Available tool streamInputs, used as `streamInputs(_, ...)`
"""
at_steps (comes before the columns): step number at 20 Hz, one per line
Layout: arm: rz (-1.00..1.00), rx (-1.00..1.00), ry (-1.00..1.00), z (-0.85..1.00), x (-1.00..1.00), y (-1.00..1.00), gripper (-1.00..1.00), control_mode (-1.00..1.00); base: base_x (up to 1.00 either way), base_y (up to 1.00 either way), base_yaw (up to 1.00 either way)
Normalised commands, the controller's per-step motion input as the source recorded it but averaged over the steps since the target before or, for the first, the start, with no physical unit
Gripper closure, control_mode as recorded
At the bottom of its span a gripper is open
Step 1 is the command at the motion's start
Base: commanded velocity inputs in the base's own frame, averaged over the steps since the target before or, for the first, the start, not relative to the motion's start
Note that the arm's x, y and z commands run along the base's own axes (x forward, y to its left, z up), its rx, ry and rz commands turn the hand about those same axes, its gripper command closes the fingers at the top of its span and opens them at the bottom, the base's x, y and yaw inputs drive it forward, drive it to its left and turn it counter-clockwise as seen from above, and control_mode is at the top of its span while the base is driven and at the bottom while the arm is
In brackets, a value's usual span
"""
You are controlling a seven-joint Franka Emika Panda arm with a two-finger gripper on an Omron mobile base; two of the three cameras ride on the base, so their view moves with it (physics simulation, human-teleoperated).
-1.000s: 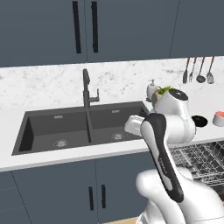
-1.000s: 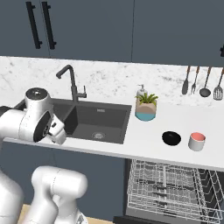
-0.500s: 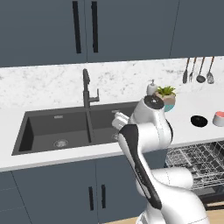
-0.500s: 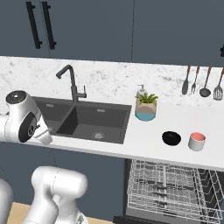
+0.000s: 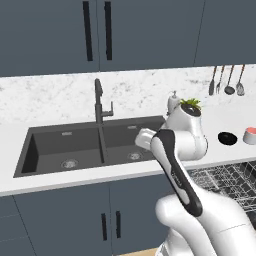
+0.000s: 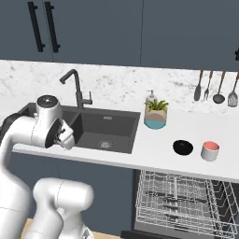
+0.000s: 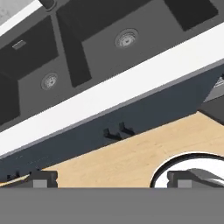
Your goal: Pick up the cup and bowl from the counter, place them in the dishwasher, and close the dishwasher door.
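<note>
1. We see the cup (image 6: pixel 210 151) standing upright on the tabletop (image 6: pixel 158 154), to the right of the sink (image 6: pixel 100 130) and beyond the bowl, with its red inside showing.
2. The bowl (image 6: pixel 183 147) sits just beside the cup on the side nearer the sink; the 2 are close but apart. Both stand on the tabletop strip right of the sink, above the dishwasher (image 6: pixel 182 200), whose white wire rack (image 6: pixel 175 196) is pulled out.
3. The dishwasher door hangs open low at the bottom of the right base view, and we cannot see it well enough to say more.
4. The claw (image 7: pixel 111 179) looks down over the sink's front edge, the cabinet front below it and the wooden floor (image 7: pixel 131 157). Its 2 finger tips stand wide apart with nothing between them.
5. The relation that matters: cup and bowl both lie well to the right of the sink, while the hand hangs near the sink's front. We judge the arm must swing right to reach them, meeting the bowl first.
6. A teal planter (image 6: pixel 155 115) and a soap bottle (image 6: pixel 150 97) stand behind the bowl, toward the backsplash. The faucet (image 6: pixel 77 88) rises behind the sink. We judge none of these blocks a path along the tabletop's front.
</note>
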Motion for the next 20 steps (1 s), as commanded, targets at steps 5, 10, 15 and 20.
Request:
streamInputs(5,0.17,-0.03,0.00,-0.18,0.06,-0.03,-1.00,1.00,0.00,0.08,0.01)
streamInputs(10,0.00,0.00,0.00,0.00,0.00,0.00,-1.00,1.00,-0.24,0.54,-0.47)
streamInputs(15,0.00,0.00,0.00,0.00,0.00,0.00,-1.00,1.00,-0.02,0.30,-0.94)
streamInputs(20,0.00,0.00,0.00,0.00,0.00,0.00,-1.00,1.00,0.00,0.25,-0.95)
